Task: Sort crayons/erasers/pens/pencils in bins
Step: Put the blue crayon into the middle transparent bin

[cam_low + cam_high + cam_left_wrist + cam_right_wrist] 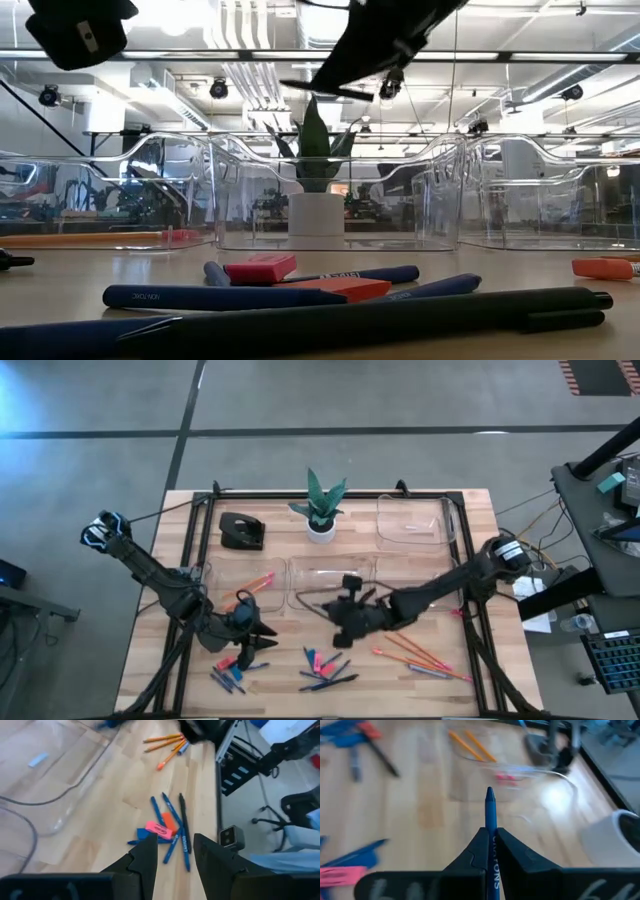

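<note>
My right fingers (490, 851) pinch a blue crayon (491, 827) mid-shaft; light, stiff, slick, so I'd grip centrally. Left fingers (175, 857) part-open, empty above counter (105, 815).

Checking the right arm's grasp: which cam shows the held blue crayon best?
Right wrist view: the blue crayon stands clamped in the right gripper, tip and lettering clear. The low view shows it as a dark sliver at the gripper overhead; the high view hides it in the arm; the left wrist view misses it.
</note>
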